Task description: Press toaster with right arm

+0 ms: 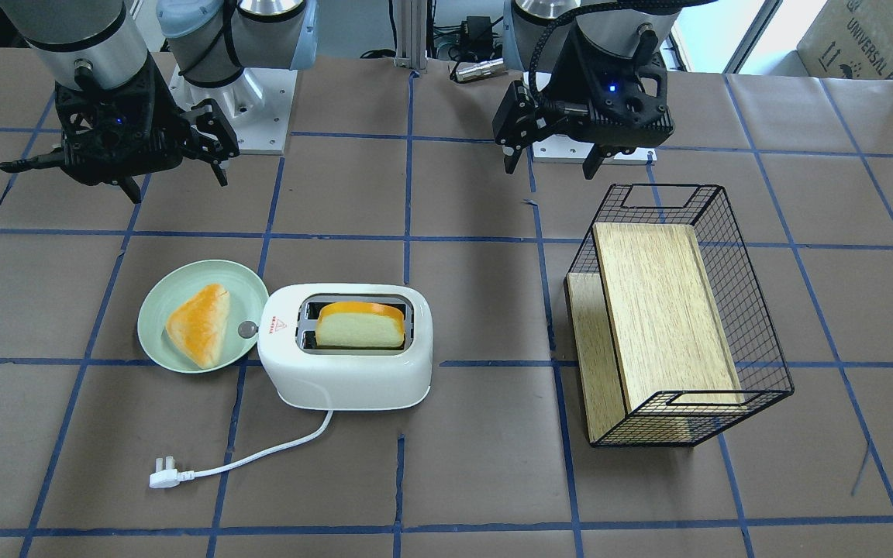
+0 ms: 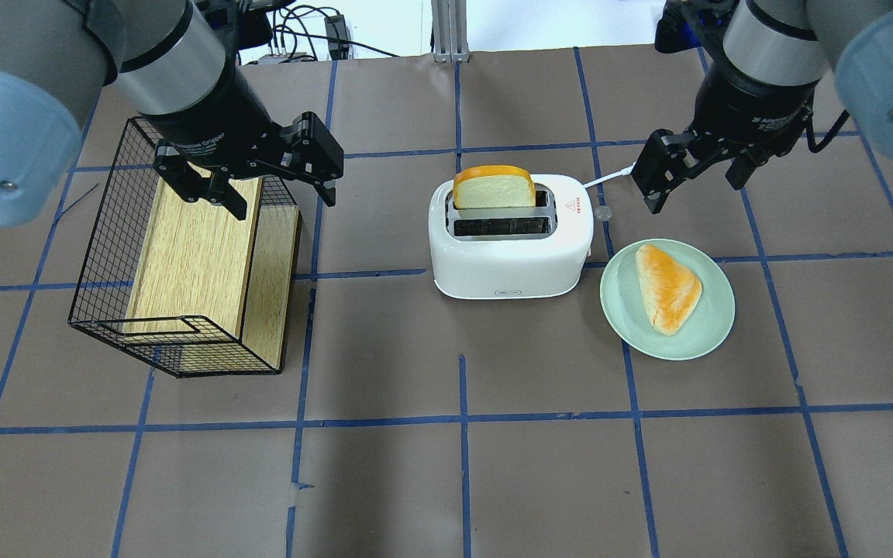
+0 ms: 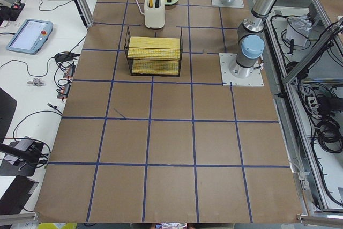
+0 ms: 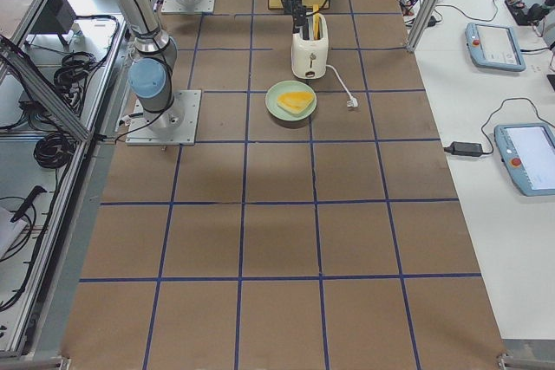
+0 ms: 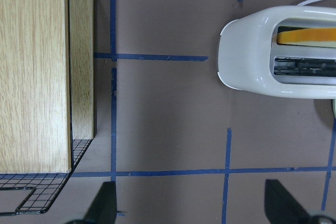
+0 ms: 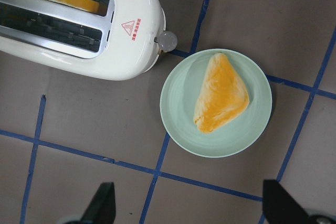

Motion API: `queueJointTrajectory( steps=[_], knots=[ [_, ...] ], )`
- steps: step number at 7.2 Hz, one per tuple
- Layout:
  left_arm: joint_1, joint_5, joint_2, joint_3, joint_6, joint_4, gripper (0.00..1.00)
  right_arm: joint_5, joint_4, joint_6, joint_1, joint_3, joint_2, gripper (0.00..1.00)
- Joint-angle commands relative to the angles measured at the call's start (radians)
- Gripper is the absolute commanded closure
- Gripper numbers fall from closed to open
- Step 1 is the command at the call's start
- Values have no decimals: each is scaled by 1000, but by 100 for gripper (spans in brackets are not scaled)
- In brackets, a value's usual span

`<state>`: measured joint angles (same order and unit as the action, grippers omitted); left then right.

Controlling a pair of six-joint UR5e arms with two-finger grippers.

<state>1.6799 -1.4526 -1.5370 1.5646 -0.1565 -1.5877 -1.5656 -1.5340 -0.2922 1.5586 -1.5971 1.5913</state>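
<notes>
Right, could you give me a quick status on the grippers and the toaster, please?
Left gripper open near basket. Right gripper open, raised off toaster's knob end. Toaster untouched, bread slice sticking up. Plate close beside knob.

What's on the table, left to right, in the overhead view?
basket → toaster → plate
</notes>
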Motion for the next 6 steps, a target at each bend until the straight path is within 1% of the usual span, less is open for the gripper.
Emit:
queueJointTrajectory(
  steps=[1, 6],
  knots=[
    [0, 0, 0, 0, 0, 0, 0, -1, 0, -1, 0, -1, -2, 1],
    [0, 1, 0, 0, 0, 0, 0, 9, 0, -4, 0, -9, -4, 2]
  ],
)
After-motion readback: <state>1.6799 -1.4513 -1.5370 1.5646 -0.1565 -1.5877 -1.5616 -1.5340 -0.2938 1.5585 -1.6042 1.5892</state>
